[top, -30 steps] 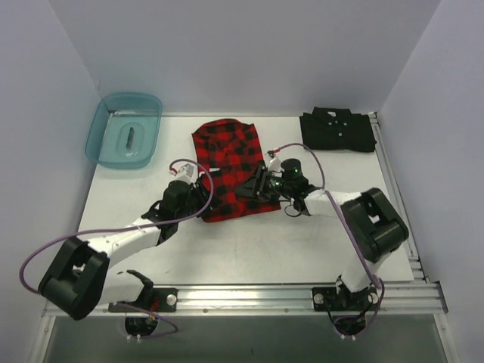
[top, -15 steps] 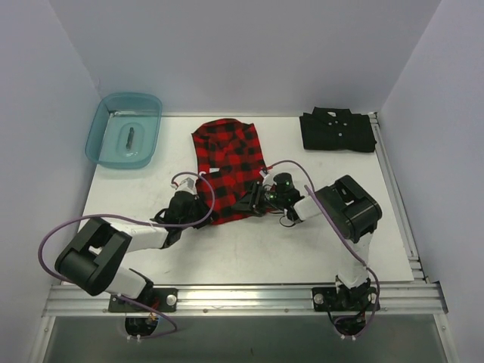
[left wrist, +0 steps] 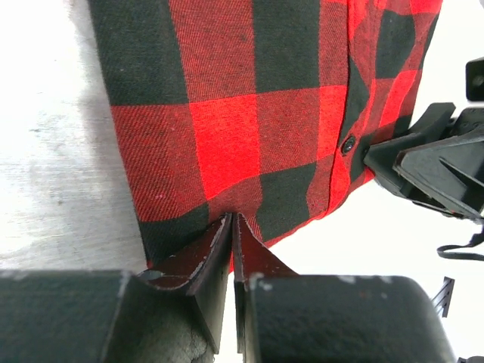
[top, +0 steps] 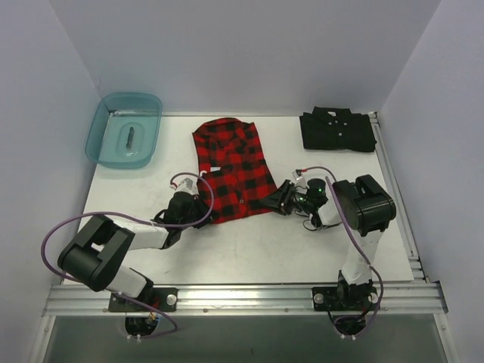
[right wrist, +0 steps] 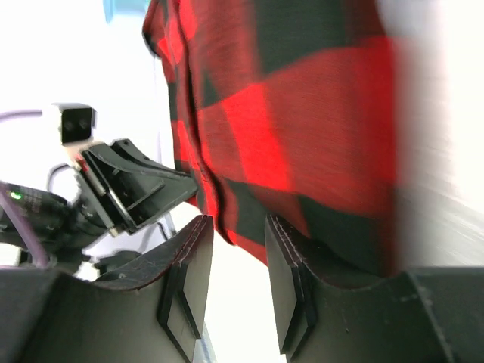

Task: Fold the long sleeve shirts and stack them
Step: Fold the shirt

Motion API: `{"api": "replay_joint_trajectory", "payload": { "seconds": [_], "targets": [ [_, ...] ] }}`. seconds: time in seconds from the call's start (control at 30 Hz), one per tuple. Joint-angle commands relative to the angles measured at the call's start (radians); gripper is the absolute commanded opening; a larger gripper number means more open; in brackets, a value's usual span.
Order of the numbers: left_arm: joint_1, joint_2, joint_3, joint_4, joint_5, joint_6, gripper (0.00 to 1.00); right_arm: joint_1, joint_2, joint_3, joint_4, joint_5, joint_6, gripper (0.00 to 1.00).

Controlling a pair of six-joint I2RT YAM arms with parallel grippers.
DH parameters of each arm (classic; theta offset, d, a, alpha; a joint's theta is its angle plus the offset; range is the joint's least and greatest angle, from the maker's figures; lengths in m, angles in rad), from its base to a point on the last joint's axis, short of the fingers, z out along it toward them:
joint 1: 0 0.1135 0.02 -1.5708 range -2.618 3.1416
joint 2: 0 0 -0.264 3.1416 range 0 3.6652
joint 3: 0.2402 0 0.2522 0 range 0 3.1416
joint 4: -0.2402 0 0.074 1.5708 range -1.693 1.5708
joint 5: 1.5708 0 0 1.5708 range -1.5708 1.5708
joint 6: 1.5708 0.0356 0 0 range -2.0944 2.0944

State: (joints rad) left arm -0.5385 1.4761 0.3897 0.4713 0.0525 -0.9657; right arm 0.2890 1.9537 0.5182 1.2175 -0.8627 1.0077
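Observation:
The red-and-black plaid shirt (top: 231, 170) lies flat in the middle of the table, collar toward the back. At its near-left hem corner my left gripper (top: 204, 214) is low on the table. In the left wrist view its jaws (left wrist: 231, 218) pinch the plaid hem (left wrist: 227, 136). My right gripper (top: 278, 200) is at the near-right hem corner. In the right wrist view plaid fabric (right wrist: 302, 113) spans between its fingertips (right wrist: 238, 223), and it is only part shut. The black shirt (top: 336, 130) lies folded at the back right.
A translucent teal bin (top: 125, 128) holding a small dark object stands at the back left. A metal rail (top: 397, 197) runs along the table's right edge. Each wrist view shows the other gripper across the hem: (left wrist: 431, 166), (right wrist: 128, 189).
My left gripper has closed on the near-left hem. The right gripper has moved right and toward the front, and the shirt's near-right corner has spread outward with it.

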Motion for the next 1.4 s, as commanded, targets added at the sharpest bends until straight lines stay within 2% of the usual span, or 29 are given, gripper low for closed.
{"api": "replay_joint_trajectory", "payload": {
  "seconds": [0.0,0.13,0.23,0.37,0.43,0.57,0.7,0.83,0.93,1.07,1.37],
  "targets": [
    [0.032,0.026,-0.052,-0.091,-0.063,0.019,0.16,-0.089,0.051,-0.087,0.01,0.054,0.0,0.35],
    [0.051,-0.019,-0.049,-0.097,-0.031,0.025,0.16,-0.125,-0.05,-0.092,-0.085,0.062,-0.049,0.36],
    [0.058,-0.097,0.015,-0.178,-0.037,0.059,0.22,-0.126,-0.163,-0.052,-0.215,0.076,-0.086,0.36],
    [0.074,-0.191,0.158,-0.331,-0.045,0.114,0.35,-0.126,-0.294,0.053,-0.372,0.082,-0.095,0.37],
    [0.1,-0.208,0.237,-0.347,-0.045,0.136,0.42,-0.123,-0.305,0.126,-0.418,0.08,-0.089,0.37],
    [0.161,-0.14,0.354,-0.323,-0.005,0.154,0.45,-0.099,-0.23,0.352,-0.437,0.067,-0.044,0.37],
    [0.202,0.035,0.432,-0.238,0.055,0.16,0.46,-0.034,-0.103,0.549,-0.461,0.064,-0.043,0.38],
    [0.212,0.194,0.514,-0.189,0.07,0.189,0.44,0.021,0.052,0.695,-0.461,0.067,-0.047,0.38],
    [0.224,0.308,0.532,-0.09,0.076,0.18,0.41,0.021,0.167,0.753,-0.444,0.091,-0.043,0.38],
    [0.238,0.433,0.528,-0.013,0.099,0.136,0.38,-0.008,0.286,0.732,-0.379,0.111,0.002,0.38],
    [0.244,0.434,0.469,0.053,0.101,0.093,0.35,-0.108,0.214,0.571,-0.342,0.168,-0.004,0.39]
  ]
}}
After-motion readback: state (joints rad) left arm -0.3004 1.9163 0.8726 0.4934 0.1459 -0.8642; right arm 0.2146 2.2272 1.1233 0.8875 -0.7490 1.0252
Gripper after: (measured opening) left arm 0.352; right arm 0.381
